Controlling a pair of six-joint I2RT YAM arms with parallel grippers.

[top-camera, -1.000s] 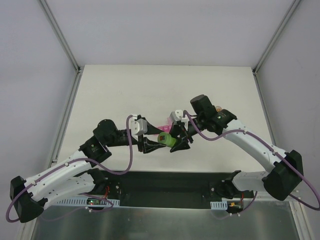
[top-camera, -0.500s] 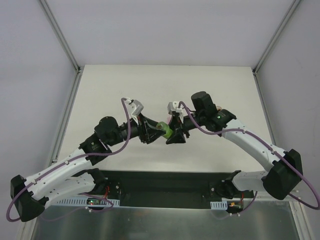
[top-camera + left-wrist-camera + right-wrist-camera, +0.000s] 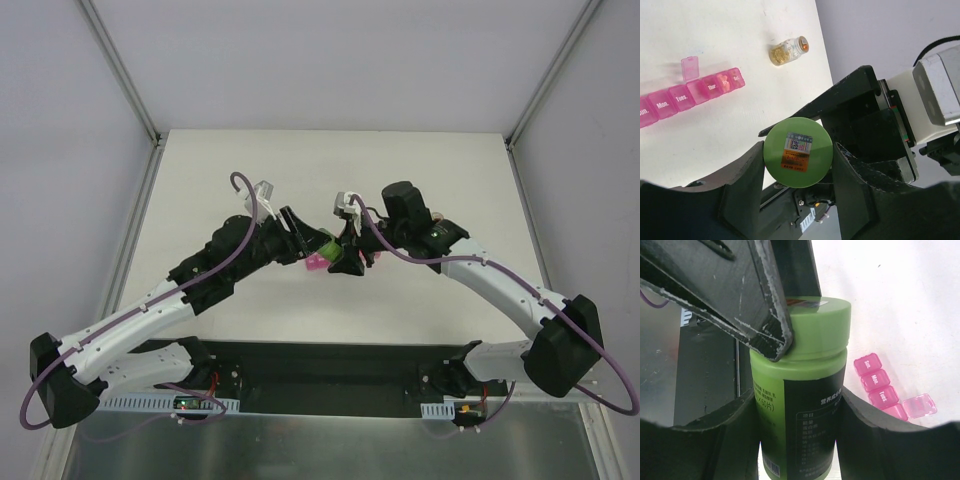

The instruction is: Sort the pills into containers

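Gripping the bottle (image 3: 800, 405) around its labelled body, the right hand (image 3: 797, 440) is clamping it tipped toward the left hand between both fingers, giving the other arm something fixed to work against. The left hand (image 3: 797, 162) is closing on the green cap (image 3: 798, 145) from the top end, one finger pressing on each side of it, so the two are sharing the job as a person's hands would: one bracing the body, the other placed to turn the top. Judging from that, the step in hand is unscrewing the bottle. The cap is sitting fully on, so nothing is coming out yet. The hands are meeting over the middle of the table (image 3: 740, 30), and the bottle seems to be hanging above it, not resting on it, probably to leave the wrists room to rotate. Just past the hands, the containers (image 3: 684, 97) are lying flat on the table as a pink strip with day labels facing up. One lid (image 3: 689, 67), between Tues. and Thur., is standing open, likely ready to receive, while the others are looking shut. Farther out, beyond the Sat. end and apart from the strip, a small glass vial (image 3: 792, 48) is lying on its side with yellowish pills (image 3: 777, 55) inside, stoppered and untouched. The next move is calling for a steady hold on the body while the cap turns, since a slip could drop the bottle onto the strip.
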